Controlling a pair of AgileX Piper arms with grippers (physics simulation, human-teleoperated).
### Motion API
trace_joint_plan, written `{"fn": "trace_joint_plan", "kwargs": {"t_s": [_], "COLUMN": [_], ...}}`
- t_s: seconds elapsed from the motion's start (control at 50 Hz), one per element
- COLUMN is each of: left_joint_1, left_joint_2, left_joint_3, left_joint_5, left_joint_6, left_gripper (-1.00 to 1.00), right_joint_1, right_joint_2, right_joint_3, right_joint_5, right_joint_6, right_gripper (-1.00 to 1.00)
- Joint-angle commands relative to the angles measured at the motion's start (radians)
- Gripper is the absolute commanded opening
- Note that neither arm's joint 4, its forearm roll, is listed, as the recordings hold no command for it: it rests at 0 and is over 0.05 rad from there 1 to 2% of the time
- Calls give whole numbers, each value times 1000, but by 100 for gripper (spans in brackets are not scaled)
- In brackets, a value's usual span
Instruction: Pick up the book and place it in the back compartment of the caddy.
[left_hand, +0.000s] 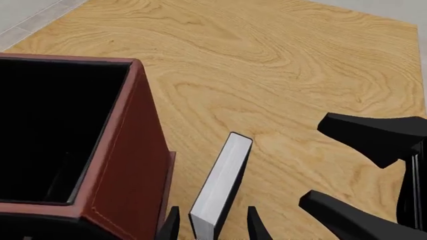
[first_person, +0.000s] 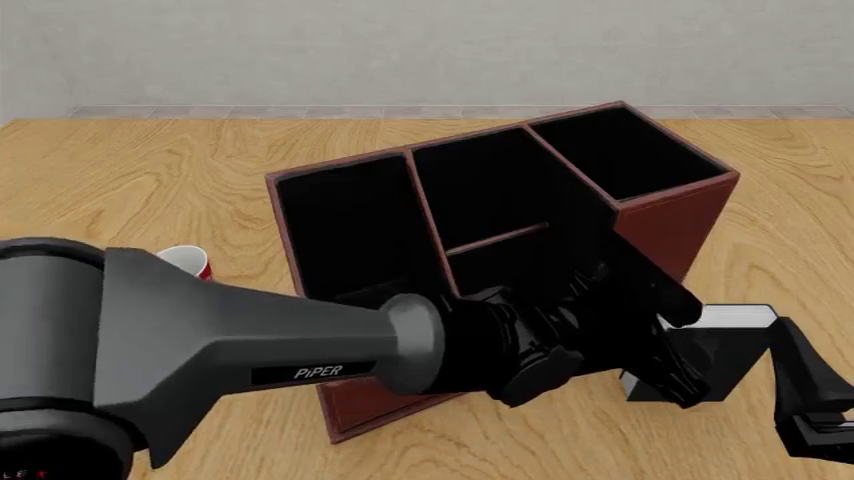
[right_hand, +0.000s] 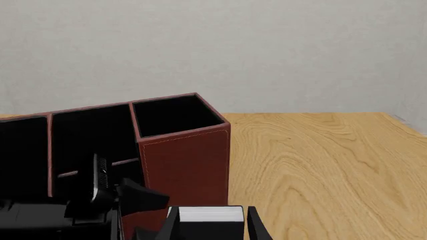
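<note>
Book (first_person: 731, 318) stands upright on the table (first_person: 134, 180) just right of the caddy (first_person: 694, 225), where we see our left gripper (left_hand: 212, 226) straddling it, contact unclear, and right gripper open just to the right of it, left arm reaching low across the caddy's front.

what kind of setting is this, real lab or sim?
Looks like a simulator render of a bare tabletop workcell: a flat wood-grain table against a plain grey wall, a clean-edged reddish-brown caddy, and a grey arm marked PiPER. Textures are uniform, with no clutter or wear.
</note>
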Motion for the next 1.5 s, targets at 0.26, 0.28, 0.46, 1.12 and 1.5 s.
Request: {"fn": "trace_joint_plan", "kwargs": {"t_s": [0.26, 0.28, 0.46, 1.12, 1.5], "left_joint_1": [-5, -8, 3, 5, 0], "left_joint_2": [38, 41, 65, 83, 21], "left_joint_3": [-2, -2, -20, -38, -4], "left_joint_5": [-18, -20, -18, -22, -30], "left_joint_6": [8, 9, 13, 29, 56], "left_gripper": [100, 100, 100, -100, -100], "right_joint_1": [0, 0, 0, 1, 1], "right_joint_2": [6, 4, 3, 2, 0], "right_joint_3": [1, 1, 0, -2, -1], "right_joint_5": [-5, -4, -2, 0, 1], "right_joint_6": [2, 1, 1, 0, 0], "right_gripper": [100, 100, 100, 100, 100]}}
